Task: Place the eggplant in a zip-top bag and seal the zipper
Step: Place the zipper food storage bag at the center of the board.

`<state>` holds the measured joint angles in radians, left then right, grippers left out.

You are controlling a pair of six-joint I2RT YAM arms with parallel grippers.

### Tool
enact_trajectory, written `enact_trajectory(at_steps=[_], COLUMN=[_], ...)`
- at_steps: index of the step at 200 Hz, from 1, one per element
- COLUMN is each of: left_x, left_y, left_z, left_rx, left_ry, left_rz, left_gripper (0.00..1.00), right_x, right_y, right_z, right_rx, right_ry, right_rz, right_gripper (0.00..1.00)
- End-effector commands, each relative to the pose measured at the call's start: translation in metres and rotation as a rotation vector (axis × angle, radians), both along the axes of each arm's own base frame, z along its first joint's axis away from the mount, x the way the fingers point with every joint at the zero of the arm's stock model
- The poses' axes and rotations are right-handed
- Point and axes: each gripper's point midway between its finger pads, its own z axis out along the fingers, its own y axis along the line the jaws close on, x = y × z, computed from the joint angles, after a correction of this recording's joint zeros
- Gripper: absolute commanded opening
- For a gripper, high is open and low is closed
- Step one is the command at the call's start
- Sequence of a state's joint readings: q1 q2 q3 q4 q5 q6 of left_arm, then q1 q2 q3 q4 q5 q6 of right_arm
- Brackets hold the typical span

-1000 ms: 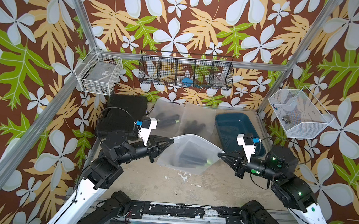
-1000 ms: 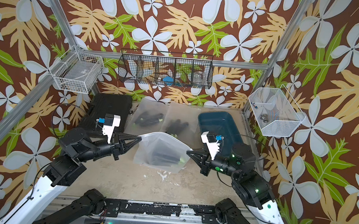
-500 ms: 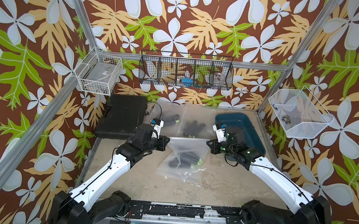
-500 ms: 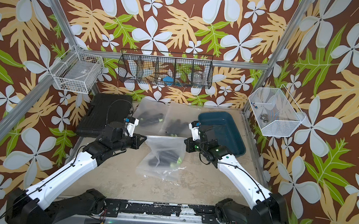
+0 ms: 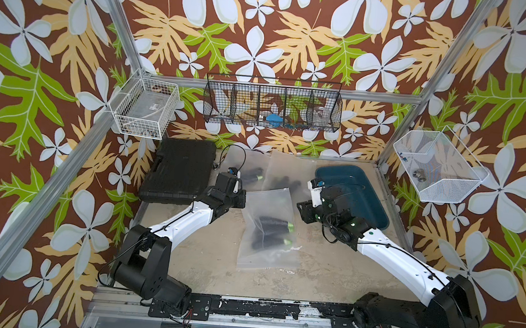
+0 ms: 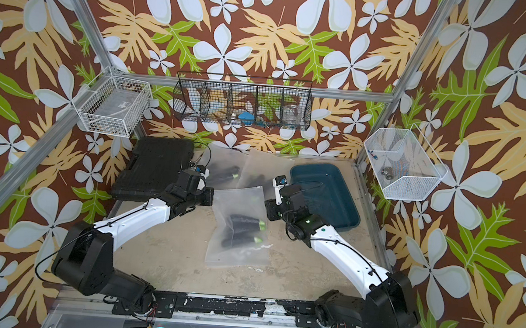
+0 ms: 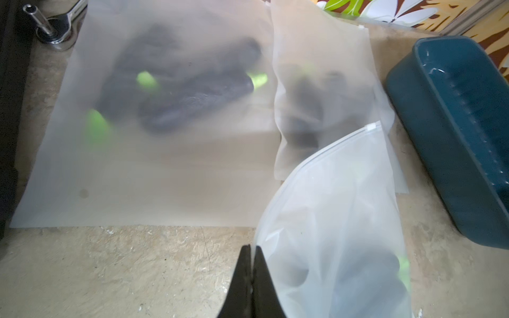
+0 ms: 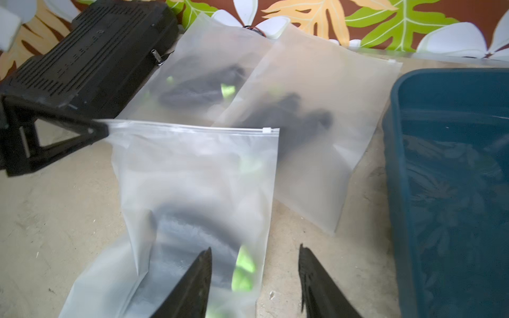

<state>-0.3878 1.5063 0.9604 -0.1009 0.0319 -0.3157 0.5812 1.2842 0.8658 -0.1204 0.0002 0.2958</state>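
Beige tabletop (image 5: 327, 270) was enclosed by brown floral-printed walls (image 5: 265, 28). Dark, green-stemmed eggplants (image 5: 271, 224) were contained in the frosted zip-top plastic bag (image 5: 265, 253), whose zipper corner was pinched by the closed left gripper (image 8: 100, 132); the right gripper (image 8: 255, 247) was held parted and empty at its other side. A teal plastic tub (image 5: 349, 177) was set beside the right gripper, a black ribbed case (image 5: 179, 168) beside the left.

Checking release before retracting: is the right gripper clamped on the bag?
No, the right gripper is open, its jaws apart and not pinching the bag.
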Motion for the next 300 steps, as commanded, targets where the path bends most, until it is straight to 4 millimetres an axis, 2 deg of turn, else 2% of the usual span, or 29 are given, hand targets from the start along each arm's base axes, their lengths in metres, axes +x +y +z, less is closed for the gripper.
enact_trajectory(at_steps=[1, 23, 59, 87, 116, 155, 172, 190, 227, 237, 247, 259, 265, 270, 282, 287, 290, 300], left_x=[0.010, 0.005, 0.003, 0.009, 0.018, 0.024, 0.020, 0.013, 0.006, 0.006, 0.007, 0.012, 0.015, 0.017, 0.023, 0.025, 0.026, 0.029], left_y=[-0.011, -0.019, -0.024, -0.025, -0.024, -0.015, -0.013, -0.009, 0.003, 0.004, 0.003, 0.002, 0.001, -0.001, -0.003, -0.004, -0.005, -0.004], left_z=[0.007, 0.000, -0.010, -0.016, -0.023, -0.029, -0.034, -0.039, -0.057, -0.061, -0.063, -0.052, -0.043, -0.034, -0.010, 0.001, 0.007, 0.029], left_rx=[-0.030, -0.054, -0.065, -0.051, -0.007, 0.044, 0.056, 0.056, 0.102, 0.114, 0.116, 0.103, 0.093, 0.083, 0.063, 0.057, 0.053, 0.048], left_ry=[-0.036, -0.009, 0.014, 0.024, 0.034, 0.045, 0.068, 0.091, 0.142, 0.158, 0.161, 0.127, 0.098, 0.074, 0.016, -0.010, -0.025, -0.083], left_rz=[-0.041, -0.077, -0.105, -0.104, -0.101, -0.075, -0.070, -0.059, -0.021, -0.017, -0.021, -0.019, -0.019, -0.018, -0.024, -0.030, -0.033, -0.031], left_gripper=[0.00, 0.00, 0.02, 0.04, 0.05, 0.06, 0.06, 0.04, 0.03, 0.08, 0.22, 0.38, 0.44, 0.57, 0.75, 0.87, 0.98, 1.00], right_x=[0.003, 0.006, -0.002, -0.025, -0.066, -0.127, -0.143, -0.143, -0.123, -0.118, -0.111, -0.102, -0.096, -0.090, -0.073, -0.066, -0.061, -0.044], right_y=[0.027, 0.042, 0.057, 0.056, 0.063, 0.089, 0.095, 0.090, 0.075, 0.071, 0.069, 0.064, 0.060, 0.055, 0.041, 0.033, 0.028, 0.008], right_z=[-0.008, -0.040, -0.073, -0.098, -0.118, -0.127, -0.130, -0.132, -0.122, -0.116, -0.106, -0.089, -0.079, -0.072, -0.053, -0.046, -0.042, -0.029], right_rx=[0.047, 0.028, -0.026, -0.038, -0.048, -0.073, -0.101, -0.114, -0.155, -0.154, -0.143, -0.119, -0.103, -0.091, -0.067, -0.058, -0.050, -0.028], right_ry=[-0.020, 0.058, 0.109, 0.168, 0.235, 0.289, 0.293, 0.293, 0.245, 0.235, 0.217, 0.184, 0.169, 0.159, 0.117, 0.101, 0.093, 0.079], right_rz=[0.086, 0.117, 0.154, 0.181, 0.243, 0.339, 0.354, 0.321, 0.258, 0.246, 0.234, 0.213, 0.195, 0.174, 0.116, 0.090, 0.071, -0.001], right_gripper=[0.53, 0.52, 0.51, 0.49, 0.47, 0.46, 0.46, 0.46, 0.46, 0.46, 0.47, 0.50, 0.52, 0.53, 0.59, 0.63, 0.64, 0.70])
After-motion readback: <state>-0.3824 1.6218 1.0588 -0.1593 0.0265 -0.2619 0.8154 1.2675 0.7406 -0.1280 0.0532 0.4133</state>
